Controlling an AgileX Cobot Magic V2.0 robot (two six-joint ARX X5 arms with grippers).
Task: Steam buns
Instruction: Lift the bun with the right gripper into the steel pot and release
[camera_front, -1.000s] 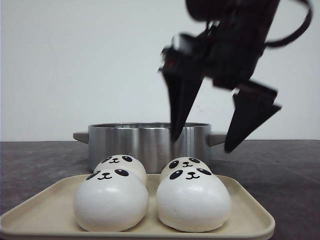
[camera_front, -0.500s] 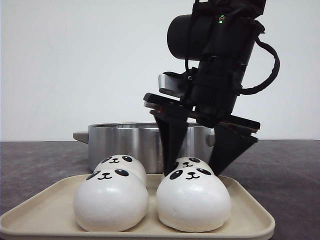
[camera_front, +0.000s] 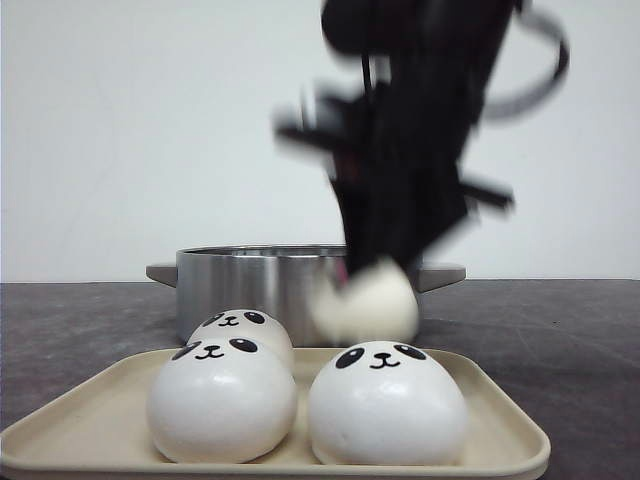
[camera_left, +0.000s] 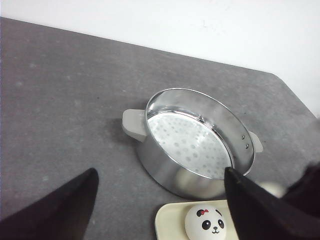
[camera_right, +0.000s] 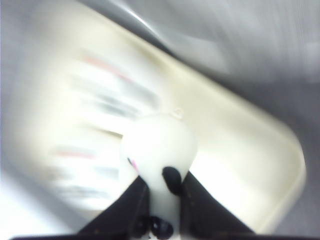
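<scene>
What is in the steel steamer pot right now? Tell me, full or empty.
Empty. The left wrist view shows the steamer pot with only its bare perforated floor; three buns sit on the tray, one hangs in the right gripper.

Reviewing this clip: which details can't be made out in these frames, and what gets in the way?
- Front view: right tool is motion-smeared; finger outlines lost.
- Front view: lifted glossy white panda-face bun is blurred; face unreadable.
- Right wrist view: cream rectangular tray and the buns on it are streaked.
- Left wrist view: the tray is cut off by the frame edge.
- Front view: shiny steel steamer pot interior is hidden by its wall.
</scene>
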